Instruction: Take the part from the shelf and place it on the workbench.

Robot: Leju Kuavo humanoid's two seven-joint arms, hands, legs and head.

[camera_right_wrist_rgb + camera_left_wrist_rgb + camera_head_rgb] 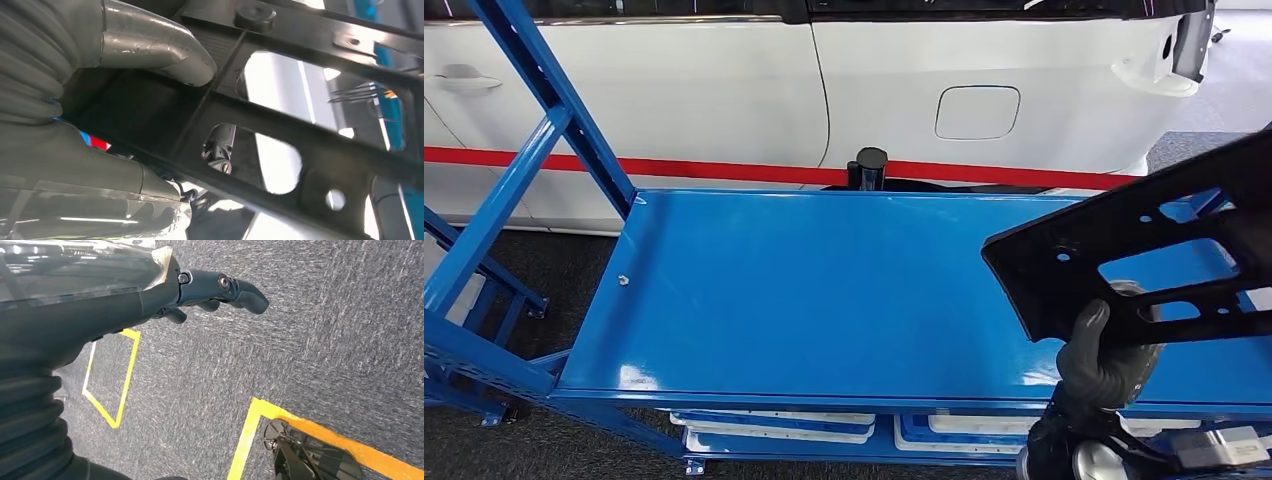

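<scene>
Right hand: the right hand (1102, 352) comes up at the blue workbench's front edge, near its right end, fingers clamped on the part; in the right wrist view the thumb (159, 49) presses one face and a dark fingertip (218, 148) shows through a cut-out.
Part: the black part (1124, 250), a flat frame with holes and cut-outs, is held tilted above the right end of the workbench (804, 290), not resting on it.
Left hand: the left hand (210, 290) hangs over grey carpet (325, 340) marked with yellow tape lines (125, 375); fingers slightly curled, apart, holding nothing.
Beyond the far edge: a white car body (874, 90) with a red stripe.
Lower shelf: white trays (774, 425).
</scene>
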